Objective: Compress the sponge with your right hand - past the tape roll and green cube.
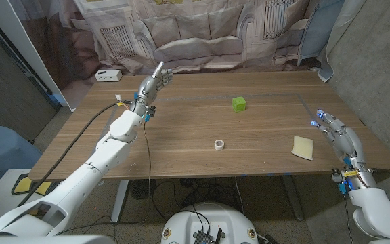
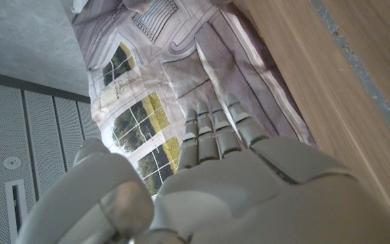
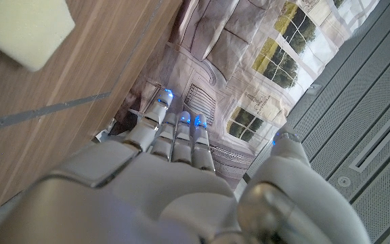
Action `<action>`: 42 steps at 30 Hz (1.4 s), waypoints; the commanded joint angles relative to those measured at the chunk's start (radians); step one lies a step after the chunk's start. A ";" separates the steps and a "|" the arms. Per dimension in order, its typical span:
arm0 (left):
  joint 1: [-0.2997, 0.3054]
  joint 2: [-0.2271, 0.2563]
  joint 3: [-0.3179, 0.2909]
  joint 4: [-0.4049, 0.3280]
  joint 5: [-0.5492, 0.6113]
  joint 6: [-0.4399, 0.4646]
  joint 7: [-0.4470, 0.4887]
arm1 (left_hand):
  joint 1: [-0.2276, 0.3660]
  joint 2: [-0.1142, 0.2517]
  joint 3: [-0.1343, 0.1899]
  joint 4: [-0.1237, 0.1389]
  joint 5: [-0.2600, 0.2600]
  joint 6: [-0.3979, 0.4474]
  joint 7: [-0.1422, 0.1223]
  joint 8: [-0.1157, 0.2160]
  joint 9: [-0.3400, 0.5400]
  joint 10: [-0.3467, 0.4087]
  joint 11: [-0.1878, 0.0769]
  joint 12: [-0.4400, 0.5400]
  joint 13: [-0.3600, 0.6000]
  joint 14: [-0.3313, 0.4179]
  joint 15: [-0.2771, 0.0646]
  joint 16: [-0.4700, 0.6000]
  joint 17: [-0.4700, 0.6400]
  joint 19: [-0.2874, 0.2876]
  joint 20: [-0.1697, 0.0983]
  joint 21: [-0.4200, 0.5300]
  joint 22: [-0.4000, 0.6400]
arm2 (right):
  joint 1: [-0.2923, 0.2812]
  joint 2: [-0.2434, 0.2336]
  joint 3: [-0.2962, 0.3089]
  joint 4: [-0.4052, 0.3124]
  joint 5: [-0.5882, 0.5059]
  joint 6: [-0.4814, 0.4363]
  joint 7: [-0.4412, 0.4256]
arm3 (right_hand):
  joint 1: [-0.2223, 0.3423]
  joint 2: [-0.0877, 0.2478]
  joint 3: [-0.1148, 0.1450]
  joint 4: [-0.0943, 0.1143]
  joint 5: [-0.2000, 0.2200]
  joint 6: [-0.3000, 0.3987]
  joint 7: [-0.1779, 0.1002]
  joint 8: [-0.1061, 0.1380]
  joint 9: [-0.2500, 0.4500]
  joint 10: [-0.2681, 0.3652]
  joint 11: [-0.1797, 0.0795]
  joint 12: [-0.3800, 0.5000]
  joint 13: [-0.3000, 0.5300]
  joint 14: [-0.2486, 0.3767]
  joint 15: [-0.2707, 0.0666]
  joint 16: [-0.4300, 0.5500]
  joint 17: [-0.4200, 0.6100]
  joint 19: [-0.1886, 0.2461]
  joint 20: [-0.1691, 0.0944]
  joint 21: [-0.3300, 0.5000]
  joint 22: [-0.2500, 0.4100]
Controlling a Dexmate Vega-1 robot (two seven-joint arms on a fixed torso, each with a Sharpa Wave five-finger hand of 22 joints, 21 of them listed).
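- Sponge [image 1: 303,147] is seen nr table [image 1: 181,135] right edge, untouched.
- Right hand [image 1: 338,135] is held beside it, fingers apart, empty.
- Left hand [image 1: 153,84] is raised nr far-left corner, fingers extended, empty.

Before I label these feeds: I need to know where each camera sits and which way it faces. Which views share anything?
Head view: on the robot's head, looking down at the table, cube, tape roll, sponge; both arms, left hand, right hand.
Left wrist view: behind the left hand, facing the curtain.
Right wrist view: behind the right hand, facing the curtain; sponge beside it.
Head and right wrist share the sponge.
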 commanded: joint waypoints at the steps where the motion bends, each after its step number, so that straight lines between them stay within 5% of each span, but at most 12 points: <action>1: -0.006 -0.006 0.006 -0.002 0.009 -0.006 0.000 | 0.009 0.002 -0.003 -0.003 0.000 0.011 -0.002 -0.004 0.003 0.011 0.001 -0.003 0.003 0.010 -0.004 -0.004 0.002 0.008 -0.002 -0.006 0.006 | -0.018 0.033 0.033 -0.021 -0.097 -0.049 -0.041 | 0.015 0.001 0.006 -0.008 0.001 0.008 -0.005 0.002 0.002 0.008 -0.004 0.007 0.001 0.012 -0.001 0.002 -0.001 0.012 -0.001 0.003 0.002; 9: -0.013 -0.012 0.013 0.007 0.009 -0.006 -0.008 | 0.010 0.003 -0.003 -0.004 0.000 0.012 -0.003 -0.005 0.003 0.011 0.005 -0.005 0.004 0.011 -0.004 -0.005 0.002 0.009 -0.001 -0.008 0.006 | -0.018 0.048 0.051 -0.027 -0.169 -0.074 -0.079 | 0.030 0.004 0.012 -0.014 0.000 0.000 -0.015 -0.003 0.002 0.011 -0.009 0.004 0.001 0.024 -0.010 0.004 -0.003 0.031 -0.007 0.007 0.002; 29: 0.001 -0.002 0.013 -0.036 0.031 0.009 0.020 | 0.011 0.005 -0.004 -0.006 -0.001 0.015 -0.003 -0.006 0.003 0.014 0.001 -0.008 0.004 0.013 -0.005 -0.006 0.002 0.010 0.001 -0.012 0.006 | -0.027 0.097 0.078 -0.035 -0.290 -0.074 -0.152 | 0.177 0.016 0.071 -0.050 0.010 0.035 -0.032 0.005 0.002 0.054 -0.026 0.005 0.001 0.063 -0.023 0.001 -0.010 0.070 0.008 0.003 0.001; 33: 0.010 -0.001 0.012 -0.046 0.034 0.014 0.029 | 0.011 0.005 -0.004 -0.006 -0.001 0.016 -0.004 -0.006 0.003 0.014 0.002 -0.009 0.004 0.014 -0.005 -0.006 0.002 0.011 0.000 -0.012 0.006 | -0.036 0.104 0.087 -0.049 -0.313 -0.095 -0.163 | 0.210 -0.001 0.077 -0.048 0.004 0.038 -0.043 0.003 0.003 0.059 -0.032 0.002 0.001 0.054 -0.025 -0.009 -0.012 0.032 0.025 -0.014 0.002; 42: 0.011 -0.009 0.020 -0.044 0.038 0.018 0.034 | 0.012 0.006 -0.004 -0.007 -0.001 0.019 -0.005 -0.006 0.003 0.018 -0.003 -0.010 0.004 0.015 -0.005 -0.007 0.002 0.011 0.001 -0.014 0.006 | -0.057 0.100 0.105 -0.081 -0.360 -0.154 -0.166 | 0.205 -0.031 0.060 -0.014 -0.005 0.054 -0.065 -0.005 0.004 0.066 -0.041 -0.009 0.003 -0.014 -0.025 -0.036 -0.005 -0.181 0.005 -0.041 0.003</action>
